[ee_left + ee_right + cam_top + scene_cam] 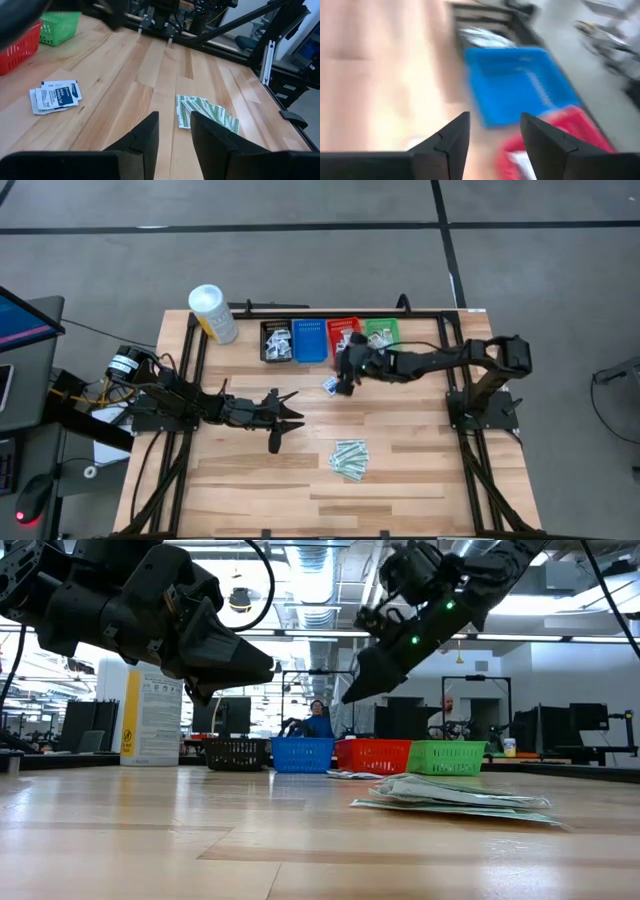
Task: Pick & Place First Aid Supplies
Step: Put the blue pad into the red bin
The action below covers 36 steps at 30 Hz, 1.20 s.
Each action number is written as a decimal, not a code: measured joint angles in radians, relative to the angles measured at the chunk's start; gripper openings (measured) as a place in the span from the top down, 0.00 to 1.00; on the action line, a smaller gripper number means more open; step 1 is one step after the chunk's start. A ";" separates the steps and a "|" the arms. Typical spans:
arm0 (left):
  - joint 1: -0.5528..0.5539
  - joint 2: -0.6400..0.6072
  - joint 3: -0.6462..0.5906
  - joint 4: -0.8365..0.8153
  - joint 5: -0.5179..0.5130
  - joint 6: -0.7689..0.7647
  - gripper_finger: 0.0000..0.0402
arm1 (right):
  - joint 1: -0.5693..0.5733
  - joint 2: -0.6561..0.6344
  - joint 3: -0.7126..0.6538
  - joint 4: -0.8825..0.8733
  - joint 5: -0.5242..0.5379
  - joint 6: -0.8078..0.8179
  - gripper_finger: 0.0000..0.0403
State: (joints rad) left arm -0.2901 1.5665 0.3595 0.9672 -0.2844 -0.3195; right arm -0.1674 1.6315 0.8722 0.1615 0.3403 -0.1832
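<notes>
1. Up by the baskets, the right hand (345,370) hangs above the counter (400,470) with its fingers (451,137) parted and nothing between them; under it show the blue basket (512,82) and a corner of the red basket (565,135).
2. Just beside that hand, on the wood in front of the red basket, lies a small stack of white packets (330,385).
3. Nearer the left side, the left hand (285,420) hovers over the middle of the counter, its fingers (142,137) a narrow gap apart and gripping nothing.
4. Ahead of it, a fan of green strips (207,112) lies flat on the wood, well apart from the white packets.
5. Along the far edge stand four baskets in a row: black (277,340), blue, red, green (382,332). Packets show in the black, red and green ones; the blue one looks empty.
6. A white tub (212,313) stands left of the black basket.
</notes>
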 joint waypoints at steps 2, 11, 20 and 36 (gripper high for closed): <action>0.000 0.000 0.000 0.000 0.000 0.000 0.72 | 0.036 0.014 0.001 0.007 -0.049 0.000 0.59; 0.000 0.000 0.000 -0.001 0.000 0.000 0.72 | 0.142 0.144 -0.010 0.016 -0.062 -0.001 0.63; 0.000 0.000 0.000 -0.001 0.000 0.000 0.72 | 0.159 0.259 -0.010 0.046 -0.055 0.000 0.63; 0.000 0.000 0.000 0.000 -0.011 0.000 0.72 | 0.127 0.315 -0.005 0.044 -0.102 0.054 0.73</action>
State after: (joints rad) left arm -0.2901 1.5665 0.3595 0.9668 -0.2958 -0.3195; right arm -0.0402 1.9465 0.8673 0.2050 0.2381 -0.1291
